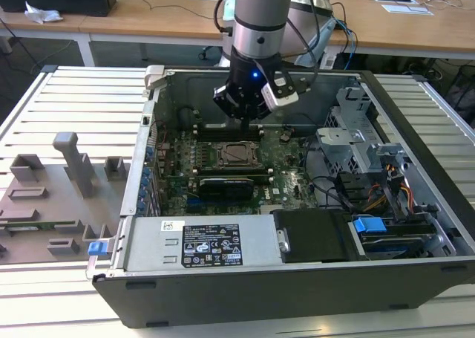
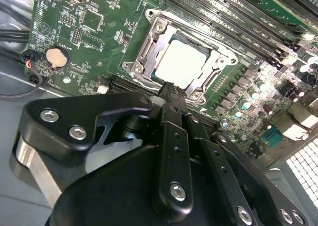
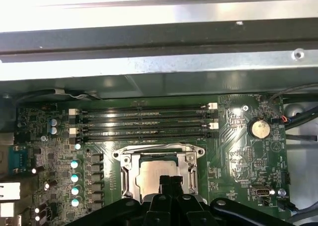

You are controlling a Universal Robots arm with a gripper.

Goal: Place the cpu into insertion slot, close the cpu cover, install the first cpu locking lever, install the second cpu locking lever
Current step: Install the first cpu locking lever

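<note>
Black tool (image 2: 171,94) of yours hangs above the board (image 1: 286,163), its fingers pressed together and holding nothing. Straight below the tips, slightly to the near side in the exterior view, lies the one cpu (image 2: 180,64), seated flat in the one slot (image 3: 158,176). One cover (image 2: 149,49) frames it, apparently down. Four memory slots (image 3: 144,120) run left to right on the far side. Levers: you cannot count them.

One cpu (image 2: 179,62), one cpu cover (image 2: 149,42), more than four memory slots (image 3: 144,120), one coin battery (image 3: 260,128).
</note>
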